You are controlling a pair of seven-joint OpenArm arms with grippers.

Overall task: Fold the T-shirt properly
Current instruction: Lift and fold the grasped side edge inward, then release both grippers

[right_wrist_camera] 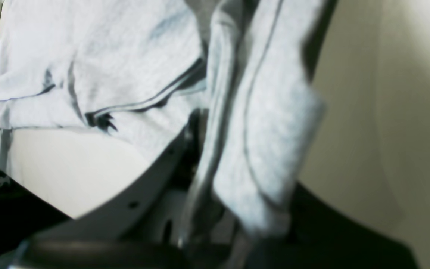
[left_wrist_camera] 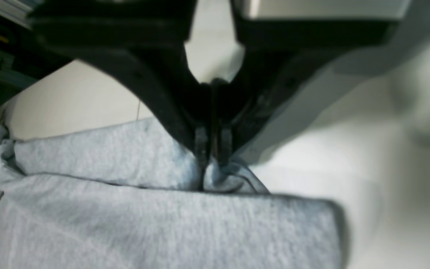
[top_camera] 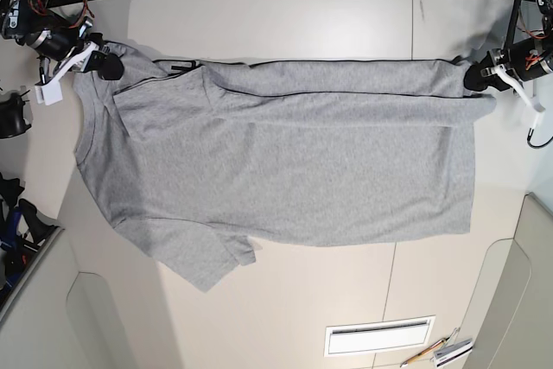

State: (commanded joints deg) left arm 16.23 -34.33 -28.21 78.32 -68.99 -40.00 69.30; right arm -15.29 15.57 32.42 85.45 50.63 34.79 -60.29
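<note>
**Mia:** What is the left gripper (left_wrist_camera: 212, 158) doing?

**Ben:** Its two black fingers (left_wrist_camera: 201, 144) are pressing tight together, and a little bunch of the grey T-shirt (top_camera: 285, 179) is sitting pinched between them. In the base view that gripper (top_camera: 473, 75) is at the shirt's bottom corner, on the right side of the picture.

**Mia:** And the right gripper (right_wrist_camera: 200, 149)?

**Ben:** It is holding shirt cloth too. A thick fold of grey cloth is running right through its dark jaws. In the base view it (top_camera: 105, 65) is gripping the shirt near the shoulder, far over on the left.

**Mia:** Where is the shirt lying?

**Ben:** It is lying spread sideways on the cream table (top_camera: 285, 19), neck end to the left, bottom hem to the right. The top long edge is folding over toward the middle, making a long flap between the two grippers. One short sleeve (top_camera: 207, 261) is sticking out at the bottom left.

**Mia:** What does it look like?

**Ben:** Light speckly grey, plain on the side that is showing, with some soft wrinkles.

**Mia:** Is anything hard to see?

**Ben:** Both wrist pictures are blurry. The neck hole is hiding under the fold. The other sleeve is bunching up by the right gripper, so its shape is hard to tell.
</note>
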